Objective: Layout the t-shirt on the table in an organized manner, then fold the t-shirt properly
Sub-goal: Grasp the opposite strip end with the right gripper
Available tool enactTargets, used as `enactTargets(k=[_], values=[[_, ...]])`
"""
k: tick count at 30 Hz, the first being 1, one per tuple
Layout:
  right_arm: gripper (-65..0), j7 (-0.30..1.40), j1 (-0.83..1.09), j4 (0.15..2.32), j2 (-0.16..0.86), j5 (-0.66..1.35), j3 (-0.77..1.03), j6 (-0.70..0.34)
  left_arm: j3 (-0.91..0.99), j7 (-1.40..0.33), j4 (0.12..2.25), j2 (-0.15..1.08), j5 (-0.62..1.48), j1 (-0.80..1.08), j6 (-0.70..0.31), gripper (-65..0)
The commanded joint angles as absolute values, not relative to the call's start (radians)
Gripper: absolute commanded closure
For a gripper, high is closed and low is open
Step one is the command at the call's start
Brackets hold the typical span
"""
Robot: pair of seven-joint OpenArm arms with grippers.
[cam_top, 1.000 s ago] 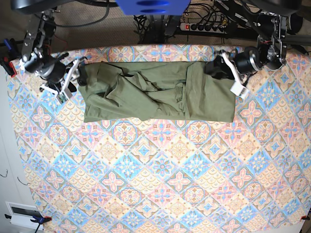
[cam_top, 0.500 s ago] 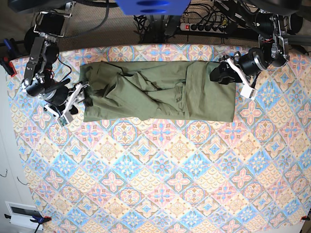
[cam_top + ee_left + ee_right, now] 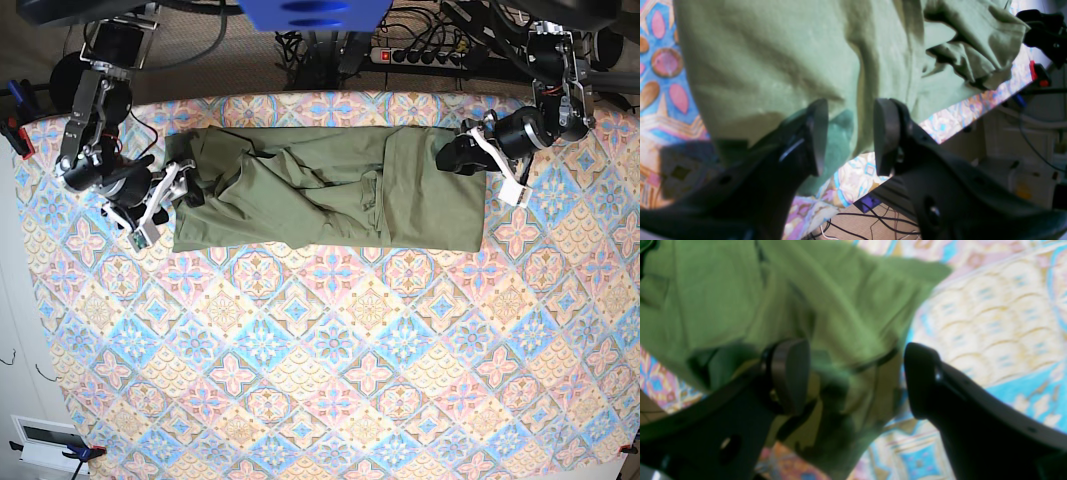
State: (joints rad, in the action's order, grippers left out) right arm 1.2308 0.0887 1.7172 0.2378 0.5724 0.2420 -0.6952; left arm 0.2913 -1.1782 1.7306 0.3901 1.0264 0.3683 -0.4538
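The olive-green t-shirt [image 3: 320,190] lies as a long creased band across the far part of the table [image 3: 330,380]. My right gripper [image 3: 183,192] is at the shirt's left end, well above the cloth. In the right wrist view this right gripper [image 3: 857,376] is wide open, with a rumpled edge of the t-shirt [image 3: 723,300] between and under its fingers. My left gripper [image 3: 452,155] sits at the shirt's upper right corner. In the left wrist view the left gripper [image 3: 848,133] is open, straddling the edge of the t-shirt [image 3: 773,60] near the table's rim.
Behind the table's far edge run a power strip [image 3: 420,55] and cables. A red clamp [image 3: 15,130] grips the left edge of the cloth, and another red clamp [image 3: 1037,71] shows in the left wrist view. A white box [image 3: 45,440] sits at bottom left.
My right gripper has opened wide and dropped from the shirt's upper left corner to its left end. The left gripper shifted slightly down and right, its jaws unchanged.
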Motion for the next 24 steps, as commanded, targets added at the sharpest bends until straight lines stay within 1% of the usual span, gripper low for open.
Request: enactTargets(k=[1, 7, 11, 16, 19, 24], values=[[-42.7, 1.204, 0.064, 1.733, 0.248, 0.59, 0.246, -0.698, 0.297, -1.165, 1.745, 0.401, 1.047, 0.364, -0.463, -21.2], [-42.7, 1.201, 0.056, 1.728, 0.231, 0.587, 0.248, -0.698, 0.298, -1.165, 1.745, 0.401, 1.047, 0.364, -0.463, -21.2], [-42.7, 1.199, 0.038, 1.664, 0.211, 0.584, 0.246, -0.698, 0.298, -1.165, 1.745, 0.401, 1.047, 0.363, -0.463, -21.2], [-42.7, 1.139, 0.038, 1.572, 0.211, 0.582, 0.246, -0.698, 0.298, -1.165, 1.745, 0.401, 1.047, 0.363, -0.463, -21.2], [-42.7, 1.132, 0.038, 1.52, 0.213, 0.585, 0.246, -0.698, 0.298, -1.165, 1.745, 0.401, 1.047, 0.352, -0.463, -21.2], [-42.7, 1.132, 0.047, 1.504, 0.214, 0.585, 0.246, -0.698, 0.298, -1.165, 1.745, 0.401, 1.049, 0.338, -0.463, -21.2]])
